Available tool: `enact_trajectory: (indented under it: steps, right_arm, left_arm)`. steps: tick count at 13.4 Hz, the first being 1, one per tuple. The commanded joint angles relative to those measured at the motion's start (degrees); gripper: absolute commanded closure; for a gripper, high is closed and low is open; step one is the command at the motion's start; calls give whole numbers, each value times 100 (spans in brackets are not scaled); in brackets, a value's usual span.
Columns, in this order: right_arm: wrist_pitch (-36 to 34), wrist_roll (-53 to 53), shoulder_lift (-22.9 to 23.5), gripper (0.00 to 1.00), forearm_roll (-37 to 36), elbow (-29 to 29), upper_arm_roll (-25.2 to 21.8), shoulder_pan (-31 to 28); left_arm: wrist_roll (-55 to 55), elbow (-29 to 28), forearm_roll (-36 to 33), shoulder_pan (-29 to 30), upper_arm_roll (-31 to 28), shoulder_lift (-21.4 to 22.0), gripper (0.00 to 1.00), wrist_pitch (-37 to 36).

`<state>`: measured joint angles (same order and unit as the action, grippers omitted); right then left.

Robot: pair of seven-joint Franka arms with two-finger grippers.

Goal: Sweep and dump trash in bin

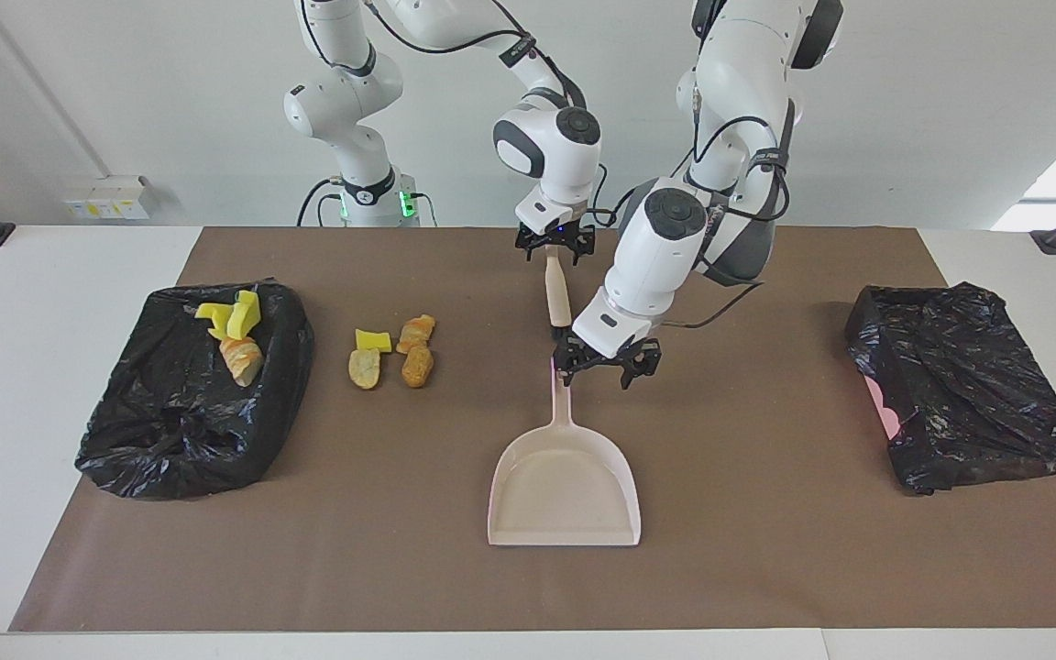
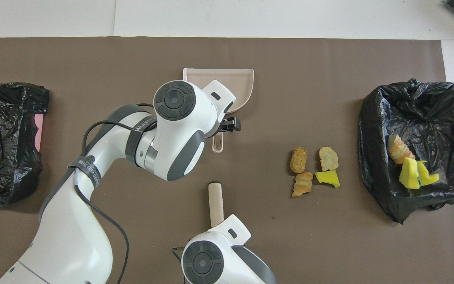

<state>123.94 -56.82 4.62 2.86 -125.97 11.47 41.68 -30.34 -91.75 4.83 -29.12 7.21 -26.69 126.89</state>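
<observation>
With some trash (image 1: pixel 233 332) already lying in the bin (image 1: pixel 115 440) at the table's right-arm end, four pieces (image 1: pixel 392 351) are waiting nearby as the left tool (image 1: pixel 607 363), spread wide, is hovering over the dustpan (image 1: pixel 565 486) handle; the right tool (image 1: pixel 554 244) is starting to close above the brush (image 1: pixel 556 291).

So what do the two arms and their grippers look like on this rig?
Both arms are glossy white with rounded segments, dark grey joint bands and round dark grey caps at the wrists. Black cables run along the links, held by black straps; the left arm's band carries white lettering. The right arm's base shows green lights. The left gripper and right gripper are small, black and two-fingered, on white wrist blocks.
</observation>
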Motion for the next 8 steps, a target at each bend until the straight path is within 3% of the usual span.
enact_trajectory:
  steps: [1,3,5,7,8]
  right_arm:
    - [-45,152,-136,28,302,-86,5,-37]
    - [-54,329,-128,39,417,-86,5,-46]
    - [-54,443,-128,53,426,-86,5,-63]
    - [-54,470,-136,58,461,-138,5,-72]
    - [-54,548,-136,64,522,-156,5,-81]
  left_arm:
    - [-78,79,-26,-94,-88,-169,0,178]
    - [-78,113,-43,-86,-97,-178,1,56]
    - [-78,122,-26,-86,-97,-169,71,-67]
    - [-78,96,9,-86,-88,-161,100,-164]
    - [-60,105,18,-86,-88,-152,100,-277]
